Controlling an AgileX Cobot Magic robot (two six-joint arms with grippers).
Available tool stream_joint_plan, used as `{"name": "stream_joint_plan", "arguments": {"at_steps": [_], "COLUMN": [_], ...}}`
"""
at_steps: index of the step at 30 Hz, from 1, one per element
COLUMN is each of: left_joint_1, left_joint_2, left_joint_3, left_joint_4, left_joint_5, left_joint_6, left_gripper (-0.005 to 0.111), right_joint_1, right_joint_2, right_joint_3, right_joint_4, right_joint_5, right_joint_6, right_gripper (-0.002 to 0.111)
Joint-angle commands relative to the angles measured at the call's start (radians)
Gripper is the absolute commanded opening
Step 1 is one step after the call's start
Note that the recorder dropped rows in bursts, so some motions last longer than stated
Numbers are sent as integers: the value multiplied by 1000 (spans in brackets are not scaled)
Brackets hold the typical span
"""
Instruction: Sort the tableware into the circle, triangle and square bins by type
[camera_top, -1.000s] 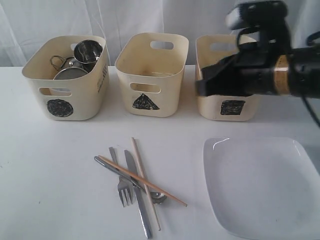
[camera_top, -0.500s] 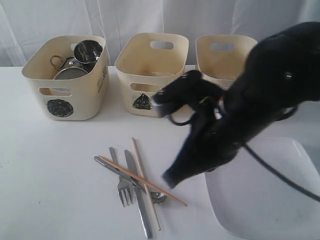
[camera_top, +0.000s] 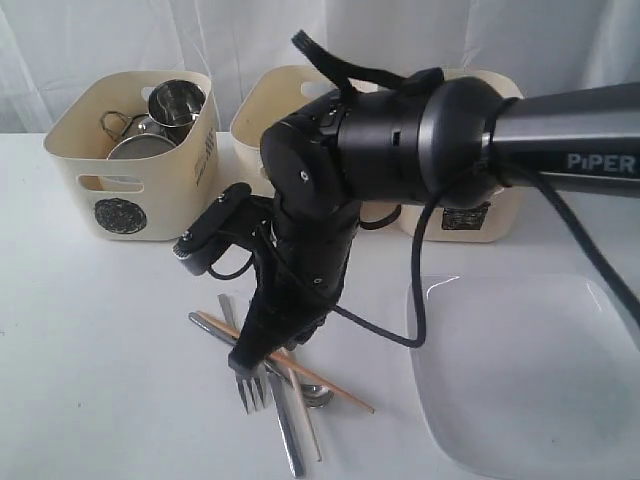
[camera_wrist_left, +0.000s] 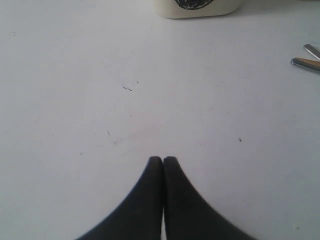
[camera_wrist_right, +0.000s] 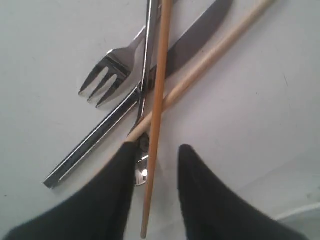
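Note:
A fork (camera_top: 248, 385), knife (camera_top: 287, 435), spoon (camera_top: 318, 396) and two wooden chopsticks (camera_top: 335, 388) lie crossed on the white table. My right gripper (camera_top: 250, 352) is down over this pile. In the right wrist view it (camera_wrist_right: 157, 149) is open, its fingers either side of one chopstick (camera_wrist_right: 160, 95), beside the fork (camera_wrist_right: 111, 75) and knife (camera_wrist_right: 200, 35). The circle bin (camera_top: 130, 200) holds steel bowls and cups (camera_top: 170, 105). The arm hides most of the triangle bin (camera_top: 258, 115) and part of the square bin (camera_top: 470, 215). My left gripper (camera_wrist_left: 163, 160) is shut over bare table.
The large white square plate (camera_top: 530, 370) lies at the front right, close to the cutlery. In the left wrist view the foot of the circle bin (camera_wrist_left: 196, 7) is ahead and cutlery handle ends (camera_wrist_left: 306, 62) show at one side.
My right arm has swung from in front of the square bin down and left to the cutlery pile. The cutlery, plate and bins have not moved.

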Motion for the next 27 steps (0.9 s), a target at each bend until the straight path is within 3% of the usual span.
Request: {"name": "stream_joint_plan", "arguments": {"at_steps": [1,8,14,22,25,27], "left_joint_1": [2,2,2,2,2,2], "left_joint_2": [-3,-3,-3,-3,-3,-3], "left_joint_3": [9,9,9,9,9,9], "left_joint_4": [-6,-6,-6,-6,-6,-6], "left_joint_5": [11,11,11,11,11,11], "left_joint_6": [0,0,0,0,0,0], "left_gripper": [0,0,0,0,0,0], "right_joint_1": [3,1,-1,-11,-11,-11], "right_joint_2": [45,70,105,147,154,152], "right_joint_3": [-8,-8,-8,-8,-8,-8], "right_joint_4": [-48,-52,54,8,8,8], "right_joint_5": [-32,0,-43,-65,-57,-50], "right_joint_6": [-35,8,-77,-78,-78,-78], "right_gripper": [62,49,49,48,39,26]}}
